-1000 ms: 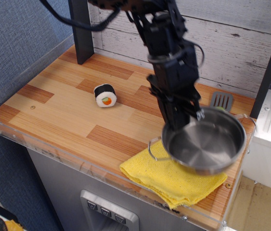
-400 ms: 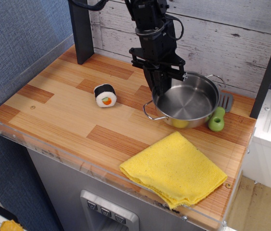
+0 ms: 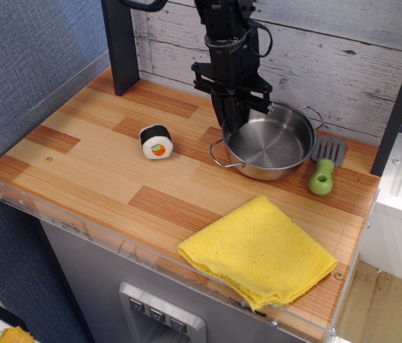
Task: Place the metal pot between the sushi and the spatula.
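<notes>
Steel metal pot [image 3: 270, 146] sits between sushi [image 3: 156, 141] and spatula [image 3: 324, 165] (on the counter [image 3: 86, 164]); my pincer [image 3: 235, 118] clamps its rim.

No readable text, label, brand, number or sign anywhere in view. Nothing printed on metal pot [image 3: 270, 145], sushi [image 3: 156, 141], spatula [image 3: 323, 167] or yellow cloth [image 3: 258, 250]. Nothing legible on gripper [image 3: 235, 113] or arm housing. Bare wood grain only on tabletop [image 3: 86, 153]; plain whitewashed planks on back wall [image 3: 343, 57]. Buttons on grey panel [image 3: 159, 318] below table edge: small marks, too small to read.
</notes>
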Controlling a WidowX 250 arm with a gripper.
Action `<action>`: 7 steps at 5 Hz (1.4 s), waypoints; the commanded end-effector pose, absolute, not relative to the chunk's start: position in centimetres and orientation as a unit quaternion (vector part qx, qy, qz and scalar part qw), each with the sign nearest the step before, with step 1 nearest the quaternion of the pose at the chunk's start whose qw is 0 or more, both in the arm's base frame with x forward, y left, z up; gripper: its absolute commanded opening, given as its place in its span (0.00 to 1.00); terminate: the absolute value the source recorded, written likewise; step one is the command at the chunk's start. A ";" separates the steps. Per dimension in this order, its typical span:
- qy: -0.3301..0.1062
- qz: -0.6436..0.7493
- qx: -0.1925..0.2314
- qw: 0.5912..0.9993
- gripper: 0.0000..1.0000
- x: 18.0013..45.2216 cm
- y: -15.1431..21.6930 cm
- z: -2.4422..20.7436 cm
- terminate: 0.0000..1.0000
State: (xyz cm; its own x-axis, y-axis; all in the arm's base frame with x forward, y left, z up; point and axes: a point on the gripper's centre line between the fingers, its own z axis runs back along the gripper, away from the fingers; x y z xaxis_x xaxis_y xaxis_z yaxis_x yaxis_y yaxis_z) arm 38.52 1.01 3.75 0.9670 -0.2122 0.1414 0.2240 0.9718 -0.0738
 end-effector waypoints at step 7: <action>-0.034 -0.094 -0.013 0.995 1.00 37.9 4.7 2.8 0.00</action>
